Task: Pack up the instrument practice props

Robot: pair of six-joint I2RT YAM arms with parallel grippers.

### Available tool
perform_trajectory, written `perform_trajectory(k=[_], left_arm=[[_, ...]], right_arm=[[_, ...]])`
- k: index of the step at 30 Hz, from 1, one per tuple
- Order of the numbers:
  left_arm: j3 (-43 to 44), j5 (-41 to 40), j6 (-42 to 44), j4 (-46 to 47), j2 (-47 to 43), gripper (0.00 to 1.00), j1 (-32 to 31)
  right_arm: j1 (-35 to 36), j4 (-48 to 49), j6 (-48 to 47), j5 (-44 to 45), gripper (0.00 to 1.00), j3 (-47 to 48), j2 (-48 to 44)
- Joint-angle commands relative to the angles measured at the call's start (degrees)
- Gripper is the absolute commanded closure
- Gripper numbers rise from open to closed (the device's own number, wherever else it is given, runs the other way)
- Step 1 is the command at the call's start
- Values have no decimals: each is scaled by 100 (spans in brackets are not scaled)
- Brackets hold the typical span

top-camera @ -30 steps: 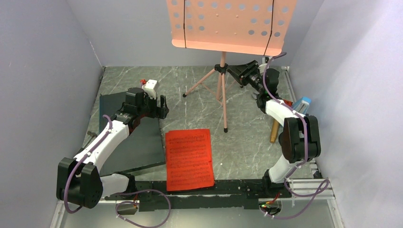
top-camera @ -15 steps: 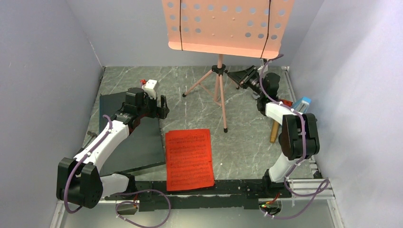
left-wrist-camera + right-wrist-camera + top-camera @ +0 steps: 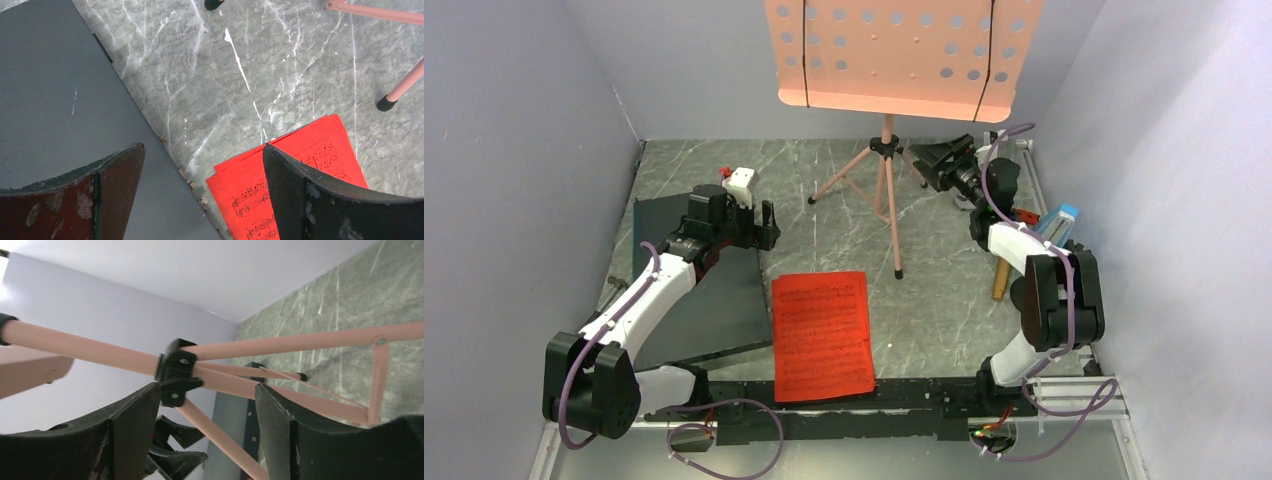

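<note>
Dark slab (image 3: 674, 290): flat along the worktop's left edge, under the left arm; not one of the props.
Left gripper (image 3: 202, 147): hovering over the slab's right edge; fingers spread wide, nothing held.
Red sheet-music pages (image 3: 822, 335): flat near the middle of the near edge, just beside the slab. Probably light and limp, awkward to pinch off a flat surface; best taken at a loose corner.
Pink music stand (image 3: 894, 50): upright toward the far edge, right of centre, perforated desk high above the tripod legs. Likely light, stiff and top-heavy, so prone to tipping; best held low, at the black hub (image 3: 175, 372) where legs meet post.
Right gripper (image 3: 207, 385): level with the hub; fingers parted, both short of the tubes, no contact visible, nothing clamped.
Blue metronome (image 3: 1060, 220): at the right edge, partly hidden by the right arm; small and rigid by the look.
Left wrist view only: pages fanned at the corner, so more than one sheet; one black rubber foot (image 3: 386, 103) close by.
Right wrist view only: hub and tubes seen beyond the fingers.
Overhead view only: desk, metronome, whole layout.
</note>
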Motion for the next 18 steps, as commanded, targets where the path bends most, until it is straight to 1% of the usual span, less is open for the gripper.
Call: perform_trajectory(k=[1,7,11,13,18], left_arm=[[97,27,-32,189,-124,6,6],[115,32,-27,195,-117,6,7],[106,2,-14,191,-151,6,10],[106,0,-5,198,-153,6,13],[115,43,10,194,-136,6,10]], right_arm=[[-6,-158,490,264,26,254,-412],[102,-750,806,448,25,531,-435],[175,-975,1047,495,28,603,-377],[234,-1050,1115,475,32,650,-350],[338,-1011,1224,431,35,737,-321]])
